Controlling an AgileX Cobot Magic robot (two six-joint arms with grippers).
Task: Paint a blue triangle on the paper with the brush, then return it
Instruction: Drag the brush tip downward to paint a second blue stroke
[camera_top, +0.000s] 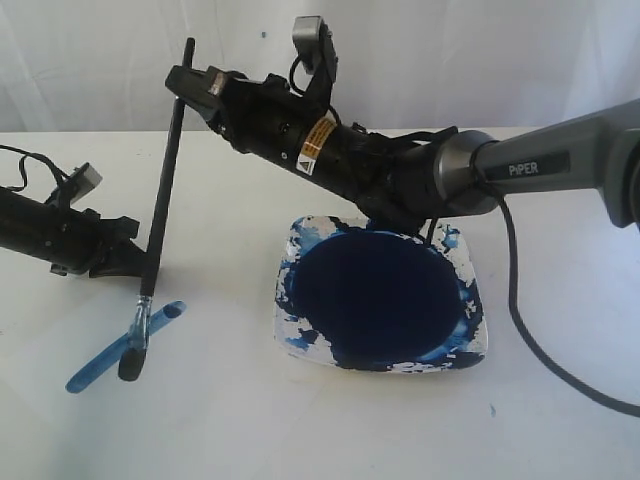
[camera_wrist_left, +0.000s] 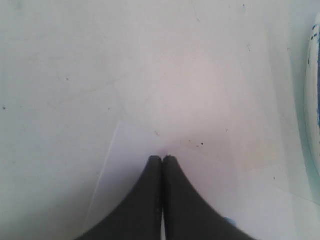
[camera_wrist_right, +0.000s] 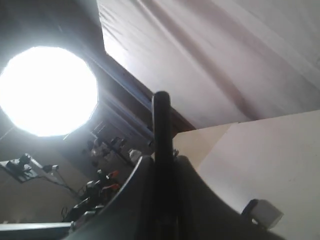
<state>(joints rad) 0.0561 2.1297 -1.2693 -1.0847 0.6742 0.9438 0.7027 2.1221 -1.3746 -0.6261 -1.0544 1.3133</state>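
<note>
My right gripper (camera_top: 186, 84) reaches across to the left and is shut on the upper handle of the black brush (camera_top: 160, 205). The brush stands nearly upright, its bristle tip above the paper (camera_top: 210, 400). One streaky blue stroke (camera_top: 95, 368) runs diagonally under the tip; no full blue triangle shows. In the right wrist view the brush handle (camera_wrist_right: 161, 125) rises between the shut jaws of the right gripper (camera_wrist_right: 161, 161). My left gripper (camera_top: 130, 258) is shut and empty, low beside the brush's lower handle. In the left wrist view the left gripper (camera_wrist_left: 162, 159) rests at the paper (camera_wrist_left: 135, 150).
A square white dish (camera_top: 470, 345), smeared blue, holds a dark navy paint pool (camera_top: 375, 295) right of the brush, under my right arm. The dish's rim (camera_wrist_left: 315, 100) shows in the left wrist view. A black cable (camera_top: 530, 340) trails at the right.
</note>
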